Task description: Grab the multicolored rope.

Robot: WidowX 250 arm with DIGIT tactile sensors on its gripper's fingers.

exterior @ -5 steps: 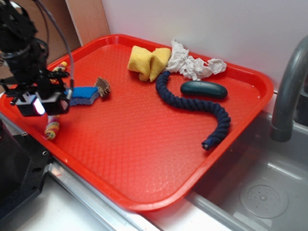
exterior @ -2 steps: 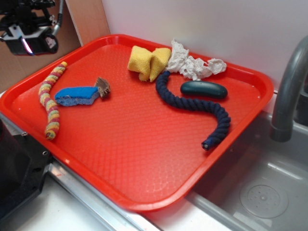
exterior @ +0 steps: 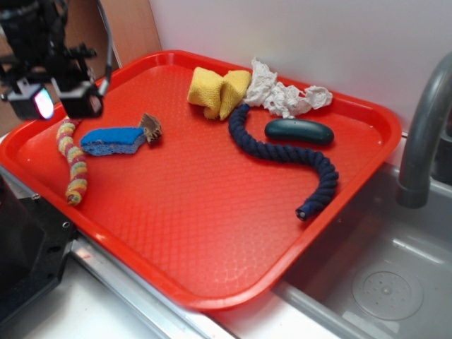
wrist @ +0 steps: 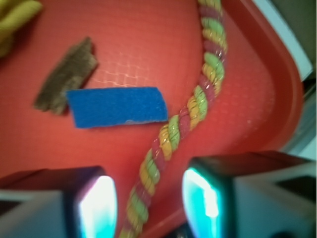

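Observation:
The multicolored rope [exterior: 73, 161], twisted in yellow, pink-red and pale green, lies along the left edge of the red tray [exterior: 212, 212]. In the wrist view the rope [wrist: 183, 119] runs diagonally up from between my fingers. My gripper [exterior: 58, 104] hovers over the rope's far end, jaws open and empty, one finger on each side of the rope [wrist: 148, 203]. The rope's upper end is hidden behind the gripper in the exterior view.
A blue sponge [exterior: 113, 140] with a brown scrap [exterior: 150, 128] lies just right of the rope. A long navy rope [exterior: 286, 155], a dark green object [exterior: 299, 131], a yellow cloth [exterior: 217, 90] and crumpled white paper [exterior: 282, 95] lie at the back. A sink and faucet [exterior: 424, 141] stand at the right.
The gripper rose from the tray's left edge up and away, then came back down over the rope's far end. The rope has not moved.

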